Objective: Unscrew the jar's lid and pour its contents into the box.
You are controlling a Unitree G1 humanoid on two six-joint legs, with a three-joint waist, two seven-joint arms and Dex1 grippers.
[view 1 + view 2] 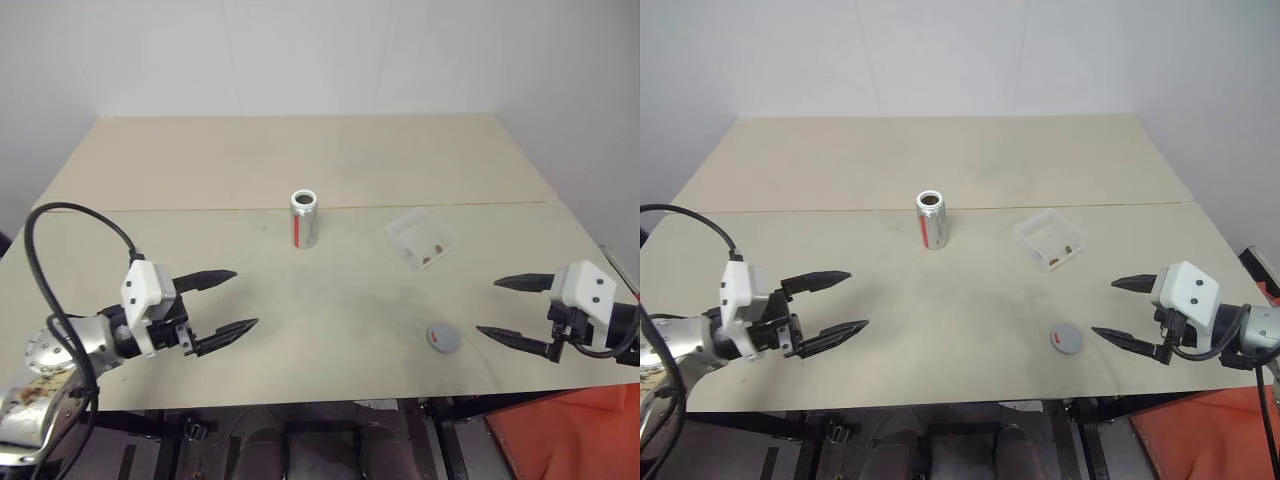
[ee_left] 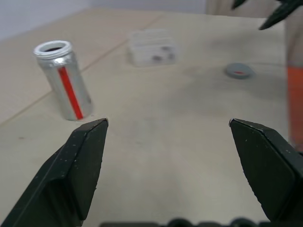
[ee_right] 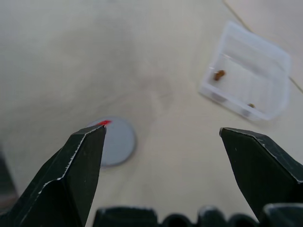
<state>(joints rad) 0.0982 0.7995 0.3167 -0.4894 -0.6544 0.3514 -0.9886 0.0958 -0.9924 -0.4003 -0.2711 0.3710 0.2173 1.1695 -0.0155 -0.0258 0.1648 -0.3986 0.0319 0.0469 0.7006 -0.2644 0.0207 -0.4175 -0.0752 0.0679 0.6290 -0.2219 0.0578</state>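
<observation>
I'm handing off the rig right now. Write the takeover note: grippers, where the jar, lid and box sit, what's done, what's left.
Left gripper: open, empty.
Right gripper: open, empty, near the lid.
Jar: upright mid-table, mouth open.
Lid: off, flat on the table.
Box: right of the jar, brown bits inside.
Done: unscrewing and, it seems, pouring.
Left: check that the jar is empty.
</observation>
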